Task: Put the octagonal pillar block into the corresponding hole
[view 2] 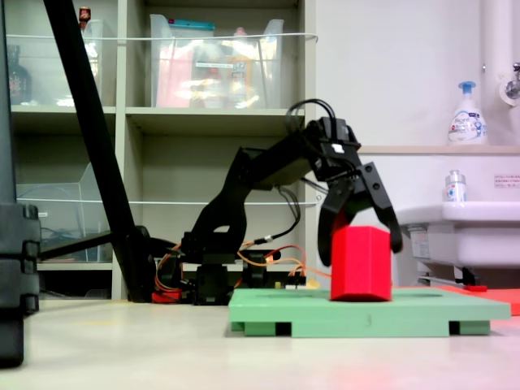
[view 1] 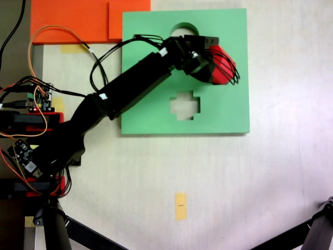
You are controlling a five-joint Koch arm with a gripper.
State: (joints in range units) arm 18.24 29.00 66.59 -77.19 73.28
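The red octagonal pillar block (view 2: 361, 272) stands upright on the green foam board (view 2: 422, 313). I cannot tell whether its base rests on the board or sits in a cutout. My gripper (view 2: 361, 252) straddles the block from above, its fingers (view 2: 327, 240) closed on the block's sides, holding it. In the first exterior view the block (view 1: 217, 73) shows under the gripper (view 1: 222, 63) at the board's (view 1: 234, 114) upper right. The corresponding hole is hidden beneath the block and gripper.
A round cutout (view 1: 184, 28) and a cross-shaped cutout (view 1: 184, 105) are in the board. Orange sheets (view 1: 78, 21) lie at the top left. Circuit boards and wires (view 1: 31, 104) crowd the arm's base. A yellow tape mark (view 1: 180, 205) is on the table. A sink (view 2: 463, 227) stands behind.
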